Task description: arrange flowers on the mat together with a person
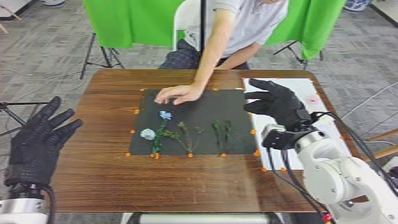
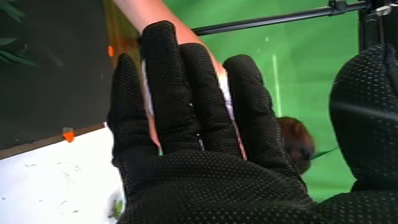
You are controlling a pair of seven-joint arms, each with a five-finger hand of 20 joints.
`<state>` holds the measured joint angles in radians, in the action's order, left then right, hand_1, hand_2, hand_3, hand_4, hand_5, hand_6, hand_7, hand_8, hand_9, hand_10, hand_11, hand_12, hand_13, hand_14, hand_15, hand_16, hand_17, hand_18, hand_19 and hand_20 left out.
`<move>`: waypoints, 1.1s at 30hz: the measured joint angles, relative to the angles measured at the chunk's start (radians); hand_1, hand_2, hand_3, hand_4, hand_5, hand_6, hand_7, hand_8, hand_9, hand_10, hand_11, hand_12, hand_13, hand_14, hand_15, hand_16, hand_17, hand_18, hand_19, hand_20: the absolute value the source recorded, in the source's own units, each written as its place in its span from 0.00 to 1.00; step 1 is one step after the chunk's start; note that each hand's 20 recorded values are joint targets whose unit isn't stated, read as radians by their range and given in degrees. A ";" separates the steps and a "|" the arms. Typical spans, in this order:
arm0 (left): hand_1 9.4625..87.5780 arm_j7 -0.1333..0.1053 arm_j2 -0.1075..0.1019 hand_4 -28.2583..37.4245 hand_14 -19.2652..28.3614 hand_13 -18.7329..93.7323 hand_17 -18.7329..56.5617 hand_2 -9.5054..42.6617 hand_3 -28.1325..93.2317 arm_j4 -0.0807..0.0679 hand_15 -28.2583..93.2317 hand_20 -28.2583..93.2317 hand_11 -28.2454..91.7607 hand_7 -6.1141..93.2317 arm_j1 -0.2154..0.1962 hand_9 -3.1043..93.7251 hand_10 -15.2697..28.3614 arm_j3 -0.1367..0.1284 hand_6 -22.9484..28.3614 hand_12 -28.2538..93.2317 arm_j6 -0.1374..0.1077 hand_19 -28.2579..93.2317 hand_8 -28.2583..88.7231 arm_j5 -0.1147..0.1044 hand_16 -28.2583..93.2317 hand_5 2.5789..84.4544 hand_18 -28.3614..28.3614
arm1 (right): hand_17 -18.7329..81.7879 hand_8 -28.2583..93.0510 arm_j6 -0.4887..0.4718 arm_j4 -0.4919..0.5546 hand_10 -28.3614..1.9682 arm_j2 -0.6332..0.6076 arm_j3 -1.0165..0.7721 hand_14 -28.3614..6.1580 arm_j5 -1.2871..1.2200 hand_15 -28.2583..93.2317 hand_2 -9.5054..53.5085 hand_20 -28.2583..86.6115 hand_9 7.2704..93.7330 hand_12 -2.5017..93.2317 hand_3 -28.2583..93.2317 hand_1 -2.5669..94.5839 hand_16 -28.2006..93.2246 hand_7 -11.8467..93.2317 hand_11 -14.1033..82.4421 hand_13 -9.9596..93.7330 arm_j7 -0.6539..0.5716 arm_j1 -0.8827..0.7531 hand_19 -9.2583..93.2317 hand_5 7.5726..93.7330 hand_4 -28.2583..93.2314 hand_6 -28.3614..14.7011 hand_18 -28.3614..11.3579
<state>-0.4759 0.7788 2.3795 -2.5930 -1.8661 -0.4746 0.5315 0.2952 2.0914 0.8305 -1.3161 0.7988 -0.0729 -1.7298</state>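
Note:
My right hand is over the white board at the right, beside the dark mat's edge, its fingers extended and holding nothing. In the right wrist view the same hand has straight fingers and the thumb apart. At the far left of the table, my left hand is raised with its fingers spread. On the dark mat lie a blue flower, a pale blue flower and several green stems. A person's hand is over the mat's far left part, just above the blue flower.
The white board lies along the table's right side, with a small pinkish item on it. Small orange markers line the mat and board. The person's forearm crosses the table's far edge.

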 measured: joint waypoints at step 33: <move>0.14 -0.014 -0.010 0.05 0.86 0.34 0.11 0.33 0.84 0.002 0.59 0.36 0.39 0.16 -0.005 0.33 0.69 0.000 0.54 0.33 0.000 0.53 0.17 -0.003 0.19 0.34 0.81 | 0.43 0.14 0.124 0.000 0.24 -0.153 0.212 0.27 1.147 0.68 0.10 0.34 0.47 0.19 0.81 0.34 0.31 0.24 0.28 0.60 -0.823 0.201 0.78 0.45 0.06 0.58 0.03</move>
<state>-0.4902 0.7686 2.3814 -2.5979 -1.8661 -0.4751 0.5288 0.4196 2.0912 0.6779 -1.1045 1.9463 -0.8960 -1.5290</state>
